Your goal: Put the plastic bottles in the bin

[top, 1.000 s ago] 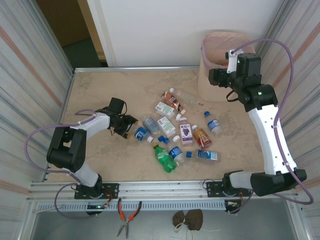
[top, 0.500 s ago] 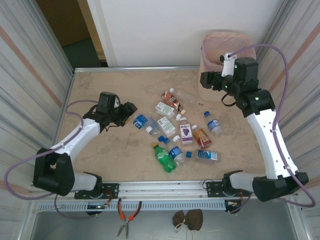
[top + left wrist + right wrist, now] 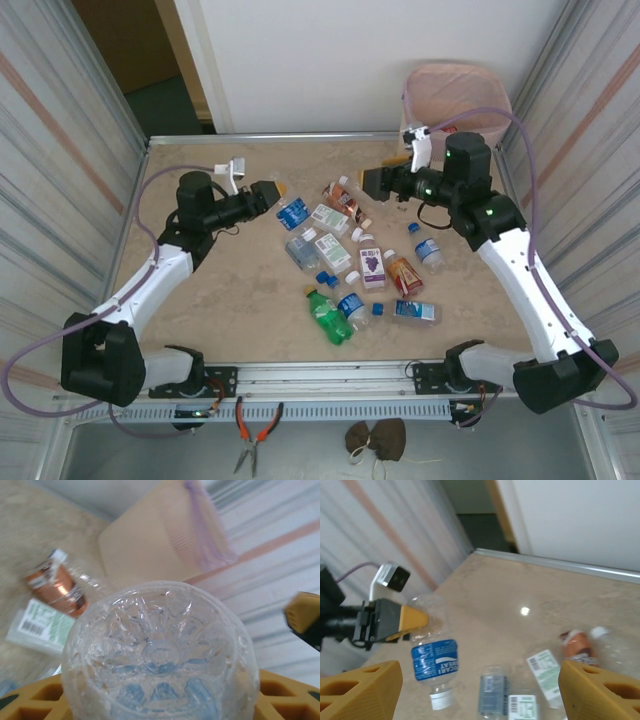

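While your L gripper pinches one bottle, your R gripper hangs spread, holding nothing.

Item 1: blue-label bottle, clear, clamped at its base betw. the L fingers, cap end away from the claw, just left of the pile.
Item 2: R fingers wide apart, over the pile's far side, near the bin.
Item 3: other plastic bottles, approx. ten, lying loose mid-table betw. your arms, incl. green bottle nearest you and brown bottle at the far edge.
Item 4: bin, far right corner, upright, pink liner over rim, well apart from the held bottle.
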